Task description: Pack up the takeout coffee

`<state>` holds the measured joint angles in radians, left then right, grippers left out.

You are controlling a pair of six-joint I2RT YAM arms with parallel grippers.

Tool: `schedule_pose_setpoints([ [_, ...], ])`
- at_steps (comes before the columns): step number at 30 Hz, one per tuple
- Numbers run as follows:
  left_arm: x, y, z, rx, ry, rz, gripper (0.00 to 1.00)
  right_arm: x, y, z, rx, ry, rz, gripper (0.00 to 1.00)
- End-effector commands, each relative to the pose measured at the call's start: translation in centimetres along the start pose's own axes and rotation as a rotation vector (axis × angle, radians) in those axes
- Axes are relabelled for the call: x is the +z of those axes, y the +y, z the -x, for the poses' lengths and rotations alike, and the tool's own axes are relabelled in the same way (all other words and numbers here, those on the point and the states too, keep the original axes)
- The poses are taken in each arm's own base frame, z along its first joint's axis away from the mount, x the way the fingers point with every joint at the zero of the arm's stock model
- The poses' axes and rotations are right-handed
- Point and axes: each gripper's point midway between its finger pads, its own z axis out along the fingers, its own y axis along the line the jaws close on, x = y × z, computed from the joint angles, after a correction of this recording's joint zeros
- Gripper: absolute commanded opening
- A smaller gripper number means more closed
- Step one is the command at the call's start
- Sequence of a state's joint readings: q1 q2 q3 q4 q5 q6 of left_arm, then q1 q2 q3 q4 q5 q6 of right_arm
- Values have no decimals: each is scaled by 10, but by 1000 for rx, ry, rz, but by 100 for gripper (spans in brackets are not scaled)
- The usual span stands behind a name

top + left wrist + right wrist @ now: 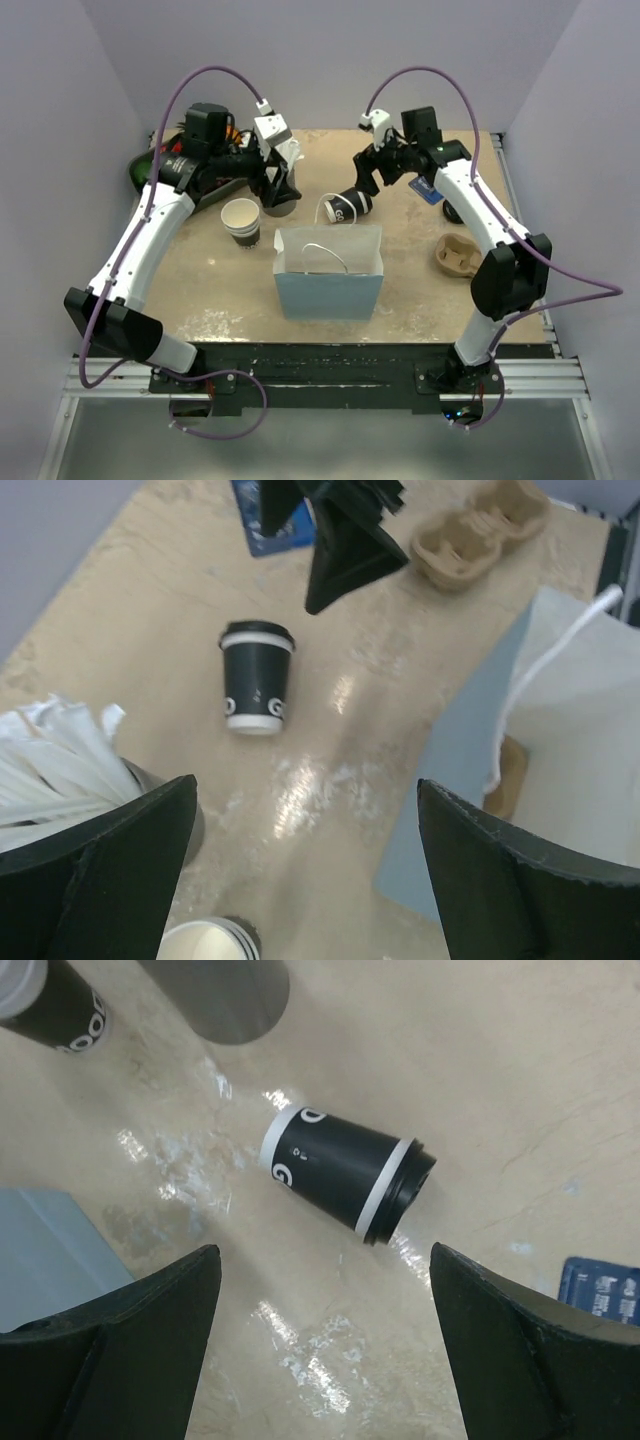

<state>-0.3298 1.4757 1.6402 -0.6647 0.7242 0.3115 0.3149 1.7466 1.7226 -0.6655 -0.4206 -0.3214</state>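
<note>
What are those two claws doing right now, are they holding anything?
Left gripper: open, holding nothing.
Right gripper: open, holding nothing; the takeout coffee lies on its side, untouched.

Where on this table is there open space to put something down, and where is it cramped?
Bare tabletop: near left, between the paper bag and the left arm; near right, between the bag and the cup carrier; and the far edge behind the lidded coffee. Crowded behind the bag: cup stack, grey cup of sticks, and the coffee on its side.
</note>
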Motion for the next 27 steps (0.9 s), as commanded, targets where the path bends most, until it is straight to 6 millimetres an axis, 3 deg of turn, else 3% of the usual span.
schedule_pose_setpoints([
  [1,-22,-37,-6,47,54,-153,96,-24,-4,30,-63,-134,-47,90],
  [4,-38,-41,-25,38,140,-121,96,-34,0,24,-35,-123,-40,91],
  [6,-47,-31,-40,23,197,-51,96,-45,1,21,-26,-105,-52,93],
  [9,-64,-10,-54,-26,241,75,95,-74,-1,15,13,-95,-108,94],
  [12,-70,4,-80,-83,331,143,91,-109,9,18,49,-120,-118,95],
  [13,-70,6,-89,-98,354,154,90,-114,17,11,54,-95,-95,95],
  [14,-70,3,-113,-130,412,140,89,-123,37,14,32,-115,-18,96],
  [15,-71,-1,-127,-134,452,123,87,-126,44,10,8,-102,14,96],
  [16,-73,-10,-136,-122,478,84,82,-130,50,-5,-14,-45,38,96],
  [17,-75,-23,-158,-91,523,14,82,-135,48,-11,-8,-17,9,96],
  [18,-79,-35,-160,-64,499,-14,82,-141,46,-12,-27,-2,-8,97],
  [19,-79,-50,-179,-76,514,-69,83,-147,52,-20,-20,33,7,97],
  [21,-78,-72,-180,11,430,-158,83,-162,61,-11,-36,4,25,97],
  [22,-76,-83,-193,-3,426,-197,84,-166,65,-8,-22,-5,25,97],
  [25,-64,-96,-197,5,332,-250,84,-175,61,-3,11,-29,-29,98],
  [27,-51,-97,-193,3,276,-262,84,-171,50,-11,31,-3,-90,98],
])
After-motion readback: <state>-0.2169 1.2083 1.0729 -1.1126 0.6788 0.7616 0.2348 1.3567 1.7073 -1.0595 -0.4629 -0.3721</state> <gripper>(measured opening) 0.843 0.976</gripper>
